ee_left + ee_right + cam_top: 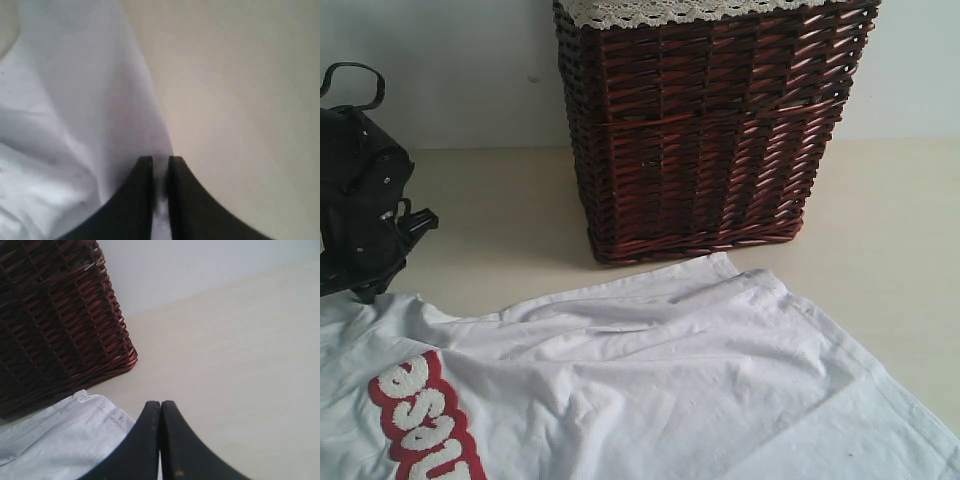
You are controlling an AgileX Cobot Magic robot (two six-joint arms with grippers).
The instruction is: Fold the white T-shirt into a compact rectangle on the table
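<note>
Left wrist view: the left tool (pixel 160 162) is standing narrow, its two black fingers pinching a sliver of the white T-shirt (pixel 65 125) at the cloth's border, with bare tabletop (pixel 240 100) lying on the far side of that border. Exterior view: the shirt is lying open and unfolded, spreading from the pinch at the left across to the right, one sleeve ending near the foot of the wicker basket (pixel 710 130). Right wrist view: the right tool (pixel 161 407) is sitting fully closed, gripping nothing, well above the table. Judgement: the left arm is working nearest. The bulk of the cloth is lying rightward of its grip, so the fold is probably heading that way.
</note>
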